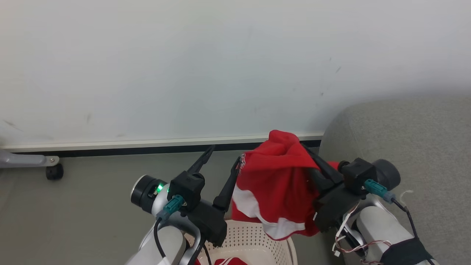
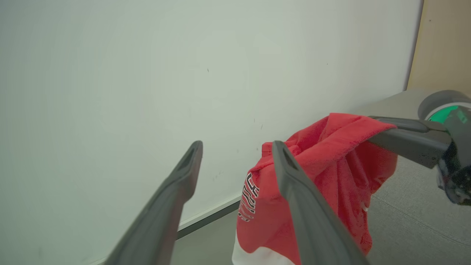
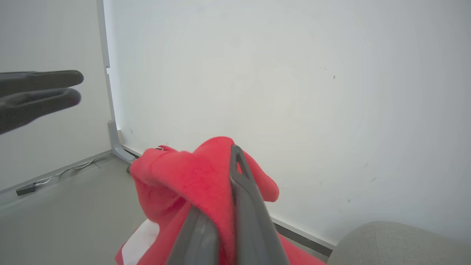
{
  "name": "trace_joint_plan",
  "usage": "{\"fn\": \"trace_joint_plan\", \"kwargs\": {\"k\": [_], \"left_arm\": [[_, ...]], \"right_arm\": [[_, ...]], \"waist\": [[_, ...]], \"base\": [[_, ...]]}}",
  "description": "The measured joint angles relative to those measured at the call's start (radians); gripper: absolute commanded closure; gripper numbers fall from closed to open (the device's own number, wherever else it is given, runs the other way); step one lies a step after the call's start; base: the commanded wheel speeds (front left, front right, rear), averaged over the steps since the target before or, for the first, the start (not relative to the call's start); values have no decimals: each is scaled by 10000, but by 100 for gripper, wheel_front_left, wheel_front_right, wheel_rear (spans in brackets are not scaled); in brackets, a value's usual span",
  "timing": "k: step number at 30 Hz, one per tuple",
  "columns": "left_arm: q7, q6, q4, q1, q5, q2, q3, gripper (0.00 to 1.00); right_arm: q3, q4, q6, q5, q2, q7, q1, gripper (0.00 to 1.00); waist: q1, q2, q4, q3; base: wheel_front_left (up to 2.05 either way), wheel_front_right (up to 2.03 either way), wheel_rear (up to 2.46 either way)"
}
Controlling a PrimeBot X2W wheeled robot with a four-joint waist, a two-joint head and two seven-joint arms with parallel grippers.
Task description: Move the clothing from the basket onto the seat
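Now | right gripper (image 1: 311, 158) pinches clothing (image 1: 276, 176) | left gripper (image 1: 225, 154) spread, empty | basket (image 1: 250, 235) seemingly below

red clothing (image 1: 274, 180) with white stripes; cream perforated basket (image 1: 254, 239).

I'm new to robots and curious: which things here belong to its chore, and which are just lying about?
Part of the job:
- red garment, held by the right claw
- white basket with more red clothing
- grey sofa
- open left claw

Just lying about:
- wheeled metal leg
- floor cable
- wall
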Motion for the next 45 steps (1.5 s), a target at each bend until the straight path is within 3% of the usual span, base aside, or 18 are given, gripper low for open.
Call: {"fn": "trace_joint_plan", "kwargs": {"k": [14, 29, 38, 45], "left_arm": [[-230, 121, -50, 1197, -155, 10, -142, 0], [-326, 192, -226, 1646, -151, -259, -591, 0], [-316, 228, -573, 1300, 148, -291, -840, 0], [-188, 226, -796, 598, 393, -295, -989, 0]], "right_arm": [[-748, -782, -31, 2, -1037, 0, -12, 100], [-1377, -2140, -414, 0, -2140, 17, 556, 100], [-1962, -2865, -554, 209, -2583, 221, 571, 100], [-2619, -2637, -468, 738, -2771, 441, -892, 100]], "waist": [[0, 0, -1170, 160], [-1, 0, -2949, 516], [0, 0, -3525, 1396], [1, 0, -3655, 2358]], "base": [[0, 0, 0], [0, 0, 0], [0, 0, 0], [0, 0, 0]]}}
